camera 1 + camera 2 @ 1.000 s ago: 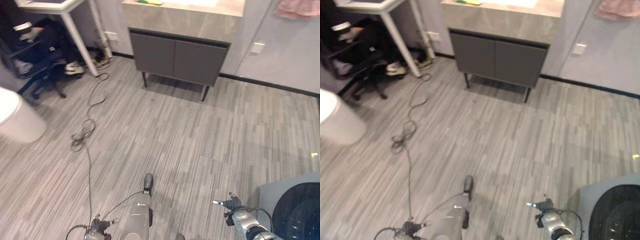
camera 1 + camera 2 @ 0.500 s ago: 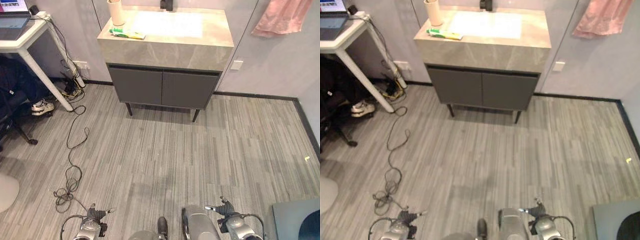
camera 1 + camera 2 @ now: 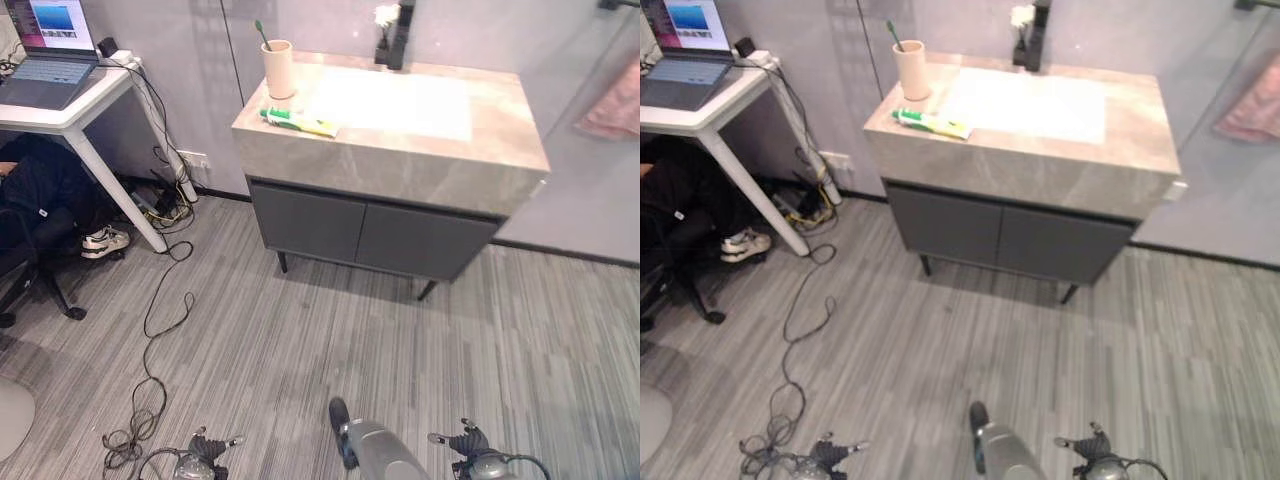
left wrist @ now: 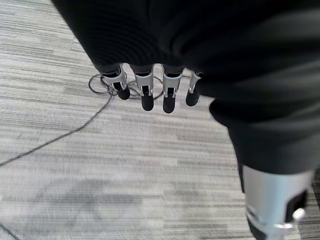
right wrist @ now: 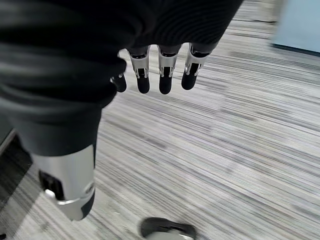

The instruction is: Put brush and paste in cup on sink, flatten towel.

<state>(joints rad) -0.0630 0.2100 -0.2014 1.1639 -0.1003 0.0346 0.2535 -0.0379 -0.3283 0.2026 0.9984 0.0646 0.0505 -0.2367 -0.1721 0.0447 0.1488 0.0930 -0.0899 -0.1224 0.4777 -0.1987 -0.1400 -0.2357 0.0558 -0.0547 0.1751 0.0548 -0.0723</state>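
Grey-veined stone tops the sink cabinet (image 3: 400, 165), which stands against the wall well apart from both hands. On its left front corner lies the paste (image 3: 298, 121) — a green-and-white tube flat on the stone, its long axis running roughly along the cabinet's front edge. Any print on it is too small to read. Just behind it stands the beige cup (image 3: 277, 68), upright, with the brush (image 3: 261, 32) already in it: the handle leans toward the left and the green end sticks up above the rim. A pale rectangular basin (image 3: 400, 102) takes the middle of the top, with a dark tap (image 3: 393, 40) at the back. At the far right, against the wall, hangs the pink towel (image 3: 612, 105), partly cut by the picture's edge.

To the left a white desk (image 3: 70, 105) carries an open laptop (image 3: 50, 50), and a person in dark clothes sits beneath it, a pale shoe (image 3: 103, 241) on the striped grey floor (image 3: 300, 340). A loose cable (image 3: 160, 330) trails across that floor between the desk and the robot.

Both hands hang well above the floor. The left hand (image 4: 145, 90) has straight, relaxed fingers holding nothing — so does the right hand (image 5: 160, 72).
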